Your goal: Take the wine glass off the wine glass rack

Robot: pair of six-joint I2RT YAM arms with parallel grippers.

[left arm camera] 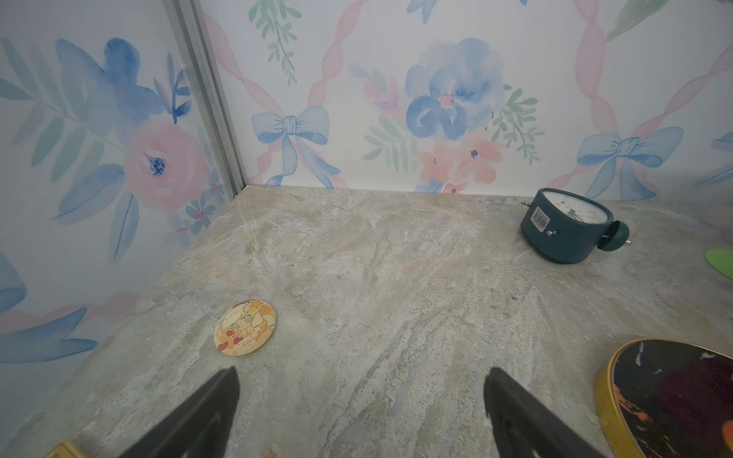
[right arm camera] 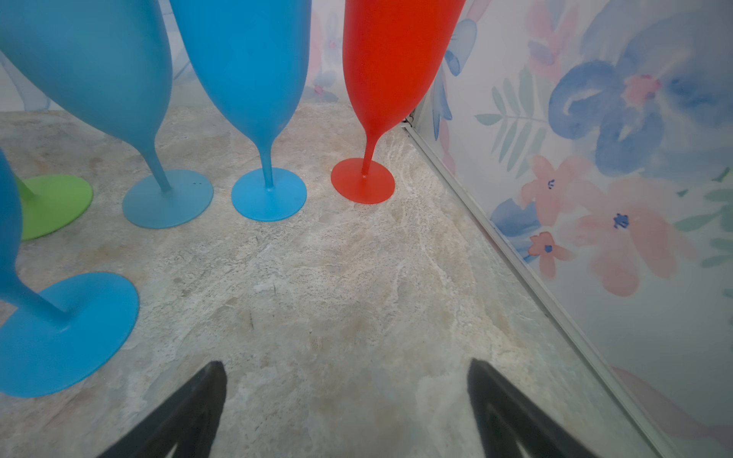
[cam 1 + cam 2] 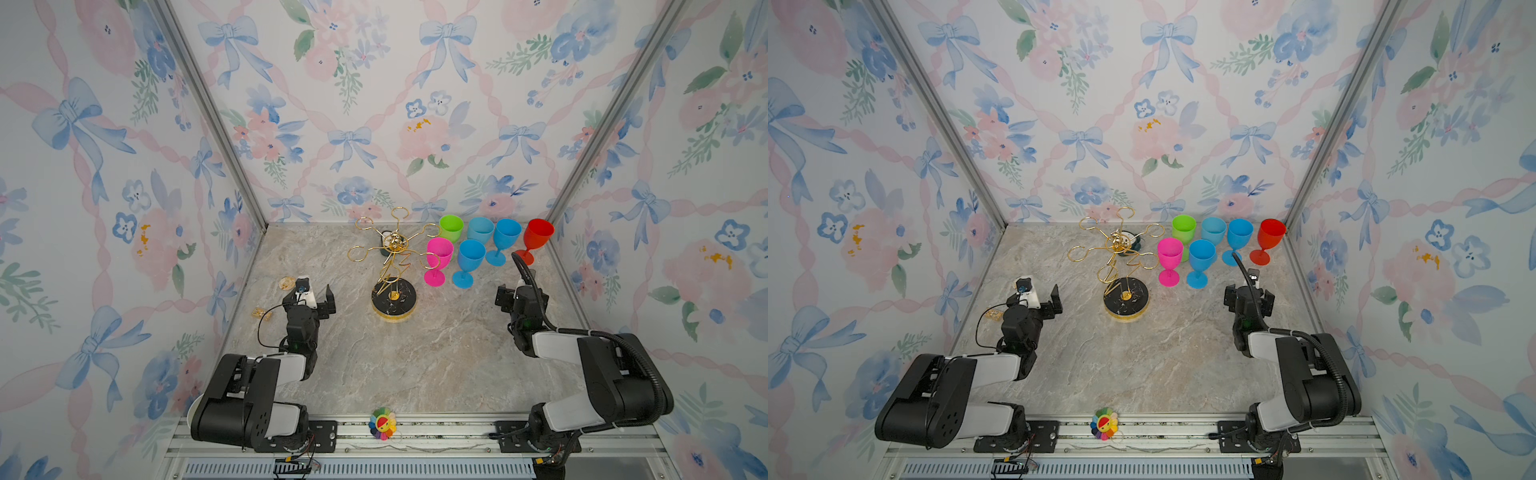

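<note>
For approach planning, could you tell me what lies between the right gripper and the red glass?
Only bare tabletop; the right wrist view shows it between right gripper and red glass.

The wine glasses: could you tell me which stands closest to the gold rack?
The pink glass, the only pink one; the other five stand farther right of the rack.
</note>
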